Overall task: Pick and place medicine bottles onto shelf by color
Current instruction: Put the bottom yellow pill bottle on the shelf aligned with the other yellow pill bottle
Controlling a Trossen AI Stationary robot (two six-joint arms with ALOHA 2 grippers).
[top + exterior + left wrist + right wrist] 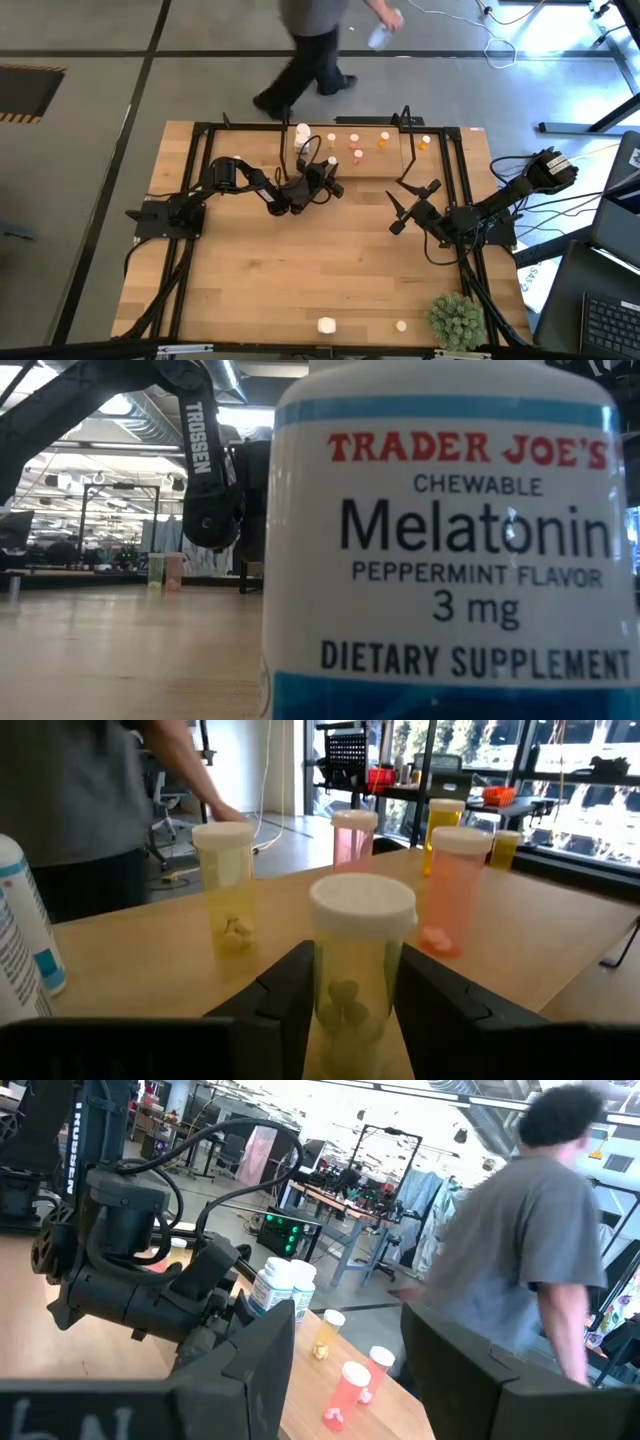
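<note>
Your yellow bottle [361, 975] is a clear yellowish vial with a white cap and a few pale pills in the bottom. It sits at the near edge of the shelf [436, 165], and your left gripper [352, 1010] is clamped on it, one dark finger each side. Just past it stand another yellow bottle [226, 885], two pink ones [454, 890] and an orange one, all white-capped. Your right gripper [412, 202] waits spread open over bare table, right of the shelf. A big white melatonin bottle [445, 550] stands at the table's front edge, and a person [315, 45] walks behind.
</note>
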